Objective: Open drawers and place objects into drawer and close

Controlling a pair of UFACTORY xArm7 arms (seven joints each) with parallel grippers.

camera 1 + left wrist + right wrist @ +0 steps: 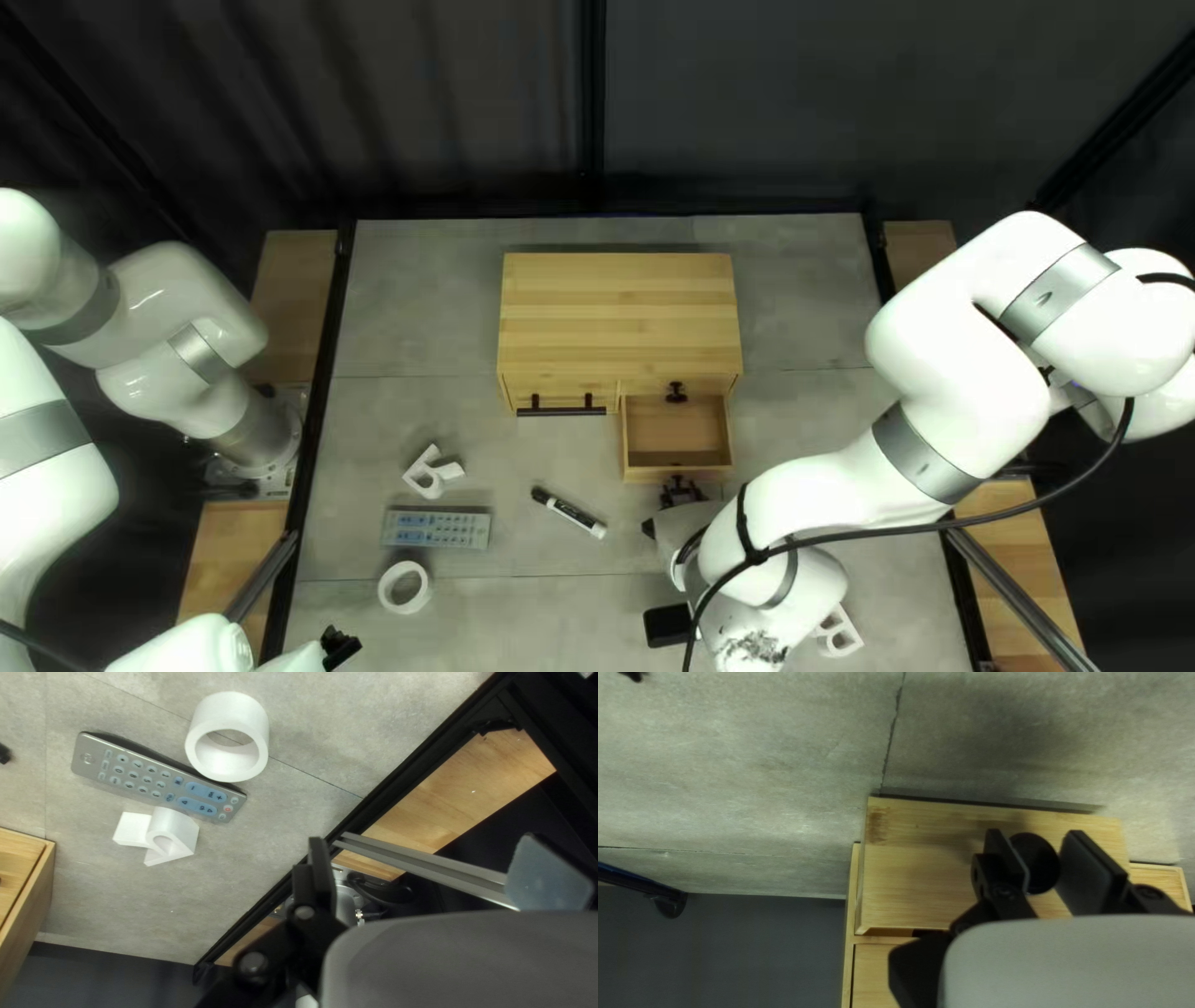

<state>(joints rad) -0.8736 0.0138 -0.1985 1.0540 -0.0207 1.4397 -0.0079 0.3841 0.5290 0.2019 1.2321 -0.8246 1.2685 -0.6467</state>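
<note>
On your far left in the top left view, the left arm reaches low over the near edge of the bench [523,635], and the left gripper [339,645] is open: in its own wrist view your two fingers [321,874] stand wide apart. Next to the right, and beyond that gripper, lies the tape roll [228,718]. Farther from you, the remote [436,528] rests face up, with the white letter-shaped piece [171,823] just past it on the side toward the curtain [411,112]. Right of the remote, the marker [573,512] lies slantwise. All four objects are on the bench, outside the drawers.

Beyond the marker stands the wooden cabinet [619,311]. Its left drawer, with the black bar handle [560,410], is closed; at its right, the open drawer [672,476] projects toward you, below a second knob [676,390]. At the front of this drawer is your right gripper [682,489], closed on the drawer knob [1041,858], one finger to each side. Farthest right, a second white piece [840,637] lies on the bench, partly hidden by your right arm [809,498].
</note>
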